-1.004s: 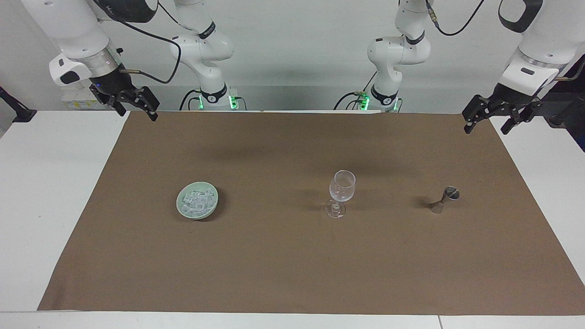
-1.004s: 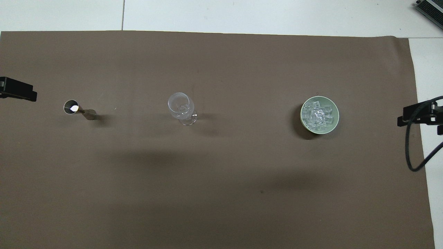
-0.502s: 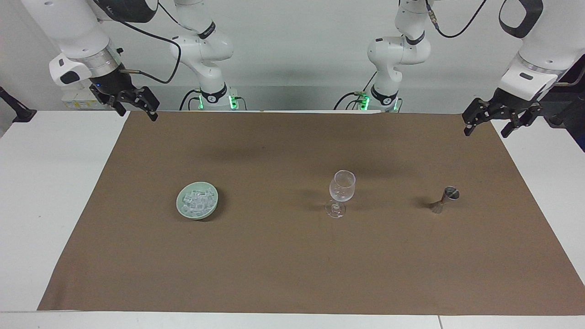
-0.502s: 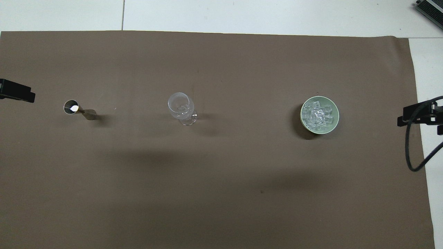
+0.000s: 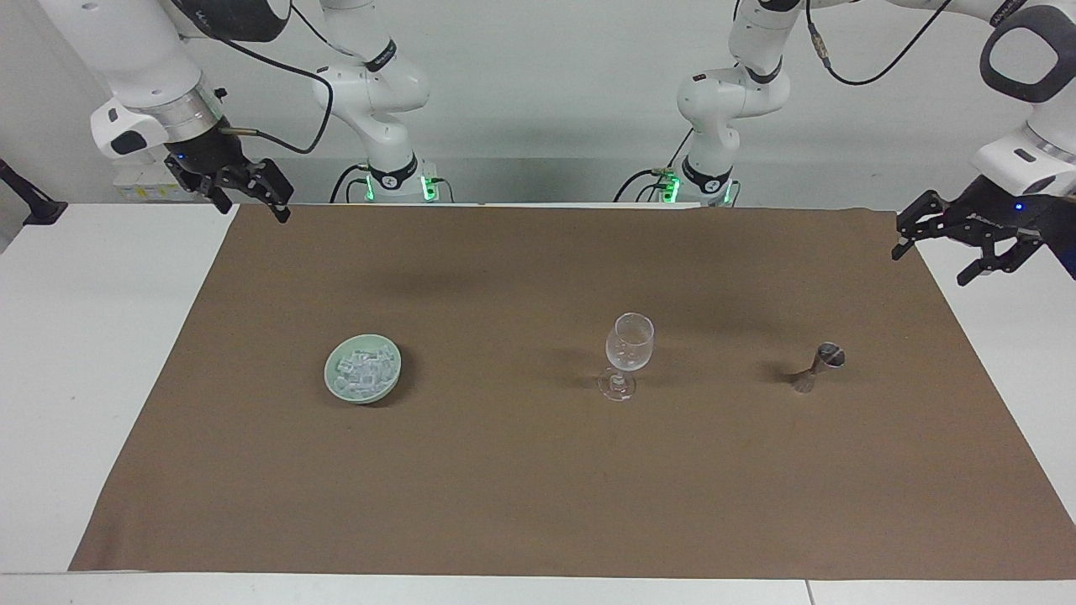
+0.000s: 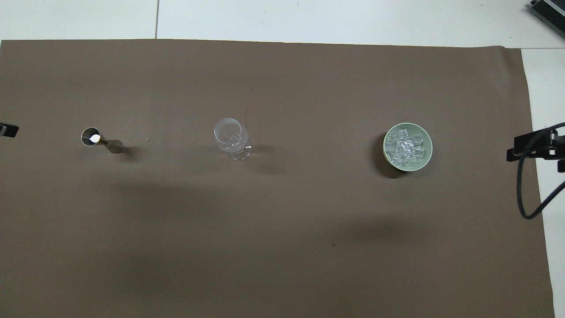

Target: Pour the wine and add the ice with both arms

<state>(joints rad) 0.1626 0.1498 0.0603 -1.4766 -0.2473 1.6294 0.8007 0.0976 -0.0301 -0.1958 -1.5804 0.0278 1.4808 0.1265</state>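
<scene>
Steel jigger [image 5: 820, 367] untouched: left tool [image 5: 958, 249], wide and empty, has swung outward over the bench [image 5: 1000, 336] edge; pouring not begun.

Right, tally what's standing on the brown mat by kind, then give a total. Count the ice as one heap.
Green bowl: 1
Ice heap, in the bowl: 1
Stemmed glass: 1
Metal jigger: 1
Total: 4
</scene>
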